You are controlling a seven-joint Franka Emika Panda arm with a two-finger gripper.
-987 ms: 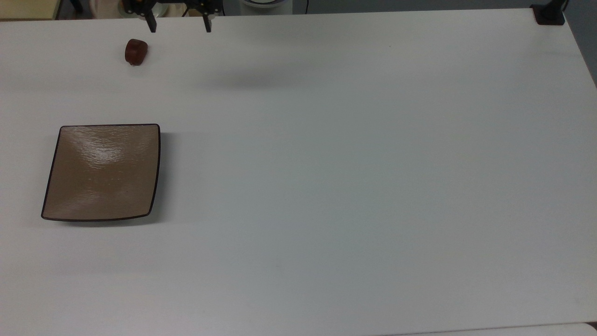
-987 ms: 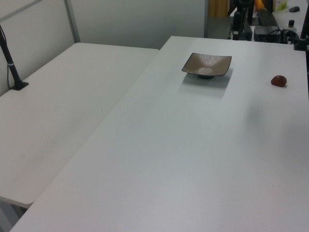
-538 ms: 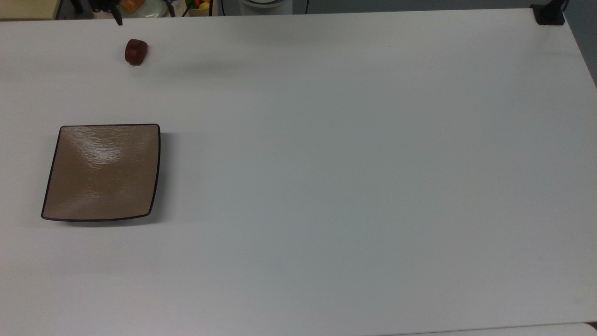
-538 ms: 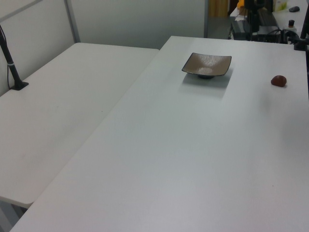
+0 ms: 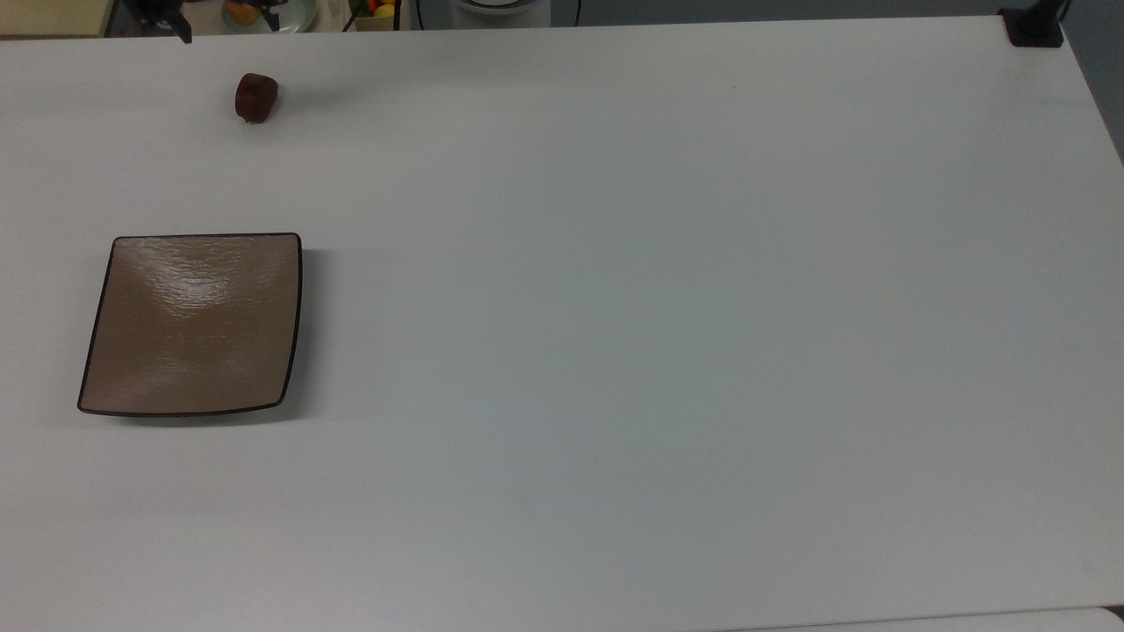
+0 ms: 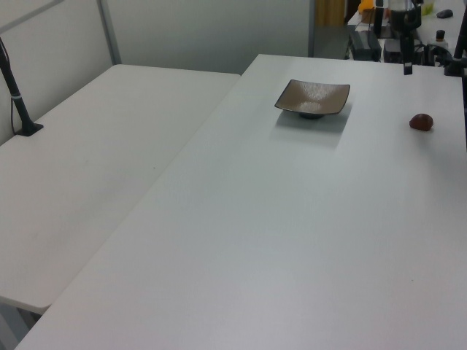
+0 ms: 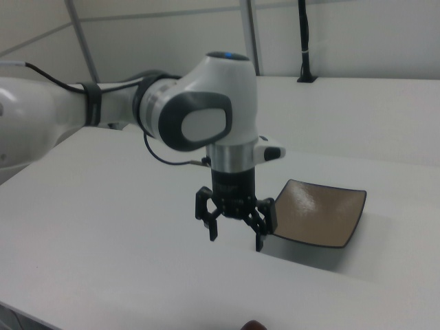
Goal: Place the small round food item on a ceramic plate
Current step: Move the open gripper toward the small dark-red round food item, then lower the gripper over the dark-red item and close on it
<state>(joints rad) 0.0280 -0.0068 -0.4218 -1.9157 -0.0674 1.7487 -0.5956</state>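
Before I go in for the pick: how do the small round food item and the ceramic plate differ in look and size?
The small round food item is a dark reddish-brown rounded lump; the ceramic plate is tan-brown, square and shallow with a thin dark rim. The food item is far smaller than the plate. It lies near the top view's upper edge; the plate sits lower on the top view's left. Both rest apart on the white table.

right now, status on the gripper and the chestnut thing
Gripper open, empty, fingers pointing down. Small round food item on the table, apart from the ceramic plate. Nothing between them.
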